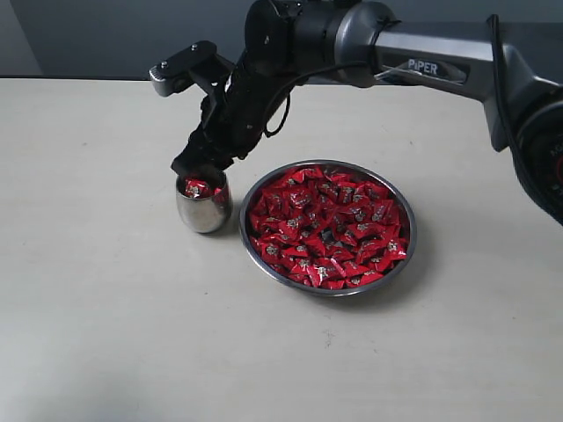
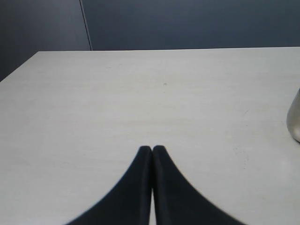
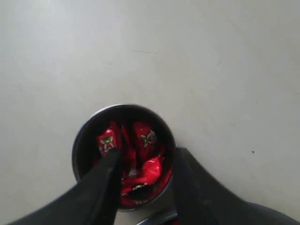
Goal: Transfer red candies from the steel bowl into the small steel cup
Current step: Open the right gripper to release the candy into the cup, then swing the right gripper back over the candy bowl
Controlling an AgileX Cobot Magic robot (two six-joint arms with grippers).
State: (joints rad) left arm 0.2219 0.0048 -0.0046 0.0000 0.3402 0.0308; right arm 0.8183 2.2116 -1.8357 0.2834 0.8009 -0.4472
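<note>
The steel bowl [image 1: 412,230] sits right of centre, heaped with red candies [image 1: 327,225]. Just to its left stands the small steel cup [image 1: 203,209], with a few red candies [image 1: 195,187] inside. My right gripper [image 1: 201,167] reaches across from the right and hangs just over the cup's mouth. In the right wrist view the right gripper [image 3: 146,154] is open, straddling the cup [image 3: 77,140], with nothing held and loose candies [image 3: 147,138] lying below it. My left gripper [image 2: 152,148] is shut and empty over bare table, with the cup's side [image 2: 294,123] at that frame's edge.
The right arm [image 1: 422,53] spans the upper part of the exterior view from the right. The pale table [image 1: 106,334] ends at a back edge against a dark wall [image 1: 88,35]. The left arm does not show in the exterior view.
</note>
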